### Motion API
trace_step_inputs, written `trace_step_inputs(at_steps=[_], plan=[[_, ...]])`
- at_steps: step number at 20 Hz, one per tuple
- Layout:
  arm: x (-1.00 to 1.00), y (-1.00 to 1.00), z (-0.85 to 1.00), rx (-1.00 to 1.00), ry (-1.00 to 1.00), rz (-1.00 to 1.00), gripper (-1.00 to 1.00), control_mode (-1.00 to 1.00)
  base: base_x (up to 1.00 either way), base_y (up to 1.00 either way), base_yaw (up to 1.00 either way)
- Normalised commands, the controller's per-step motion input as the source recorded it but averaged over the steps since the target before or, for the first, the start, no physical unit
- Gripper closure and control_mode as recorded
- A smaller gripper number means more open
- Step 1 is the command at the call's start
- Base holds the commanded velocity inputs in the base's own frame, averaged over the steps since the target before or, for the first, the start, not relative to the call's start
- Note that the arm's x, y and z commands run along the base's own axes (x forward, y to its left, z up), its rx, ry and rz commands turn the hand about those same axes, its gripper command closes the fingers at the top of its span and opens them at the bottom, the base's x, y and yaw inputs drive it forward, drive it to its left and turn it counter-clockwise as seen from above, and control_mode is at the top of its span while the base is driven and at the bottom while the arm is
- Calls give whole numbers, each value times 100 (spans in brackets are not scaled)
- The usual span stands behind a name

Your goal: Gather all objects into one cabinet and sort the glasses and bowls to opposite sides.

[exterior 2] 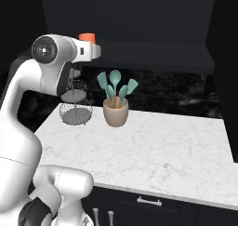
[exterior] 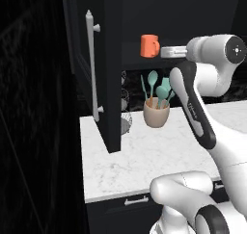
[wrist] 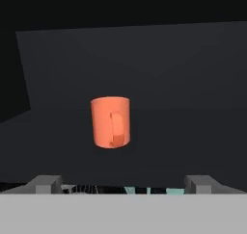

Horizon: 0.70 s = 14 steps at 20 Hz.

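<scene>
The orange-red cup is what I am lined up on, and my gripper is spread wide with nothing in it, its two fingertips low in the hand view and the cup centred above them, apart from both. The cup stands upright on the dark shelf of the cabinet, its handle turned towards me. In the left base view it sits at upper centre, just left of my wrist; in the right base view it peeks over my hand at the upper left.

To do this well, I judge I should drive straight in along the shelf, keep the fingers level and either side of the cup's body, and close only once the handle is between them or turned clear. The open cabinet door at left and the pot of teal utensils below are near enough to mind.
</scene>
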Motion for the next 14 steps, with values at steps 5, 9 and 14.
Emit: trace_step_inputs(at_steps=[5, 9, 14], plan=[[50, 0, 0, 1, 17, 7, -100, -100, 0, 0, 0], [50, 0, -9, 0, 5, 12, -100, -100, 0, 0, 0], [34, 4, -14, 0, 0, 15, -100, -100, 0, 0, 0]])
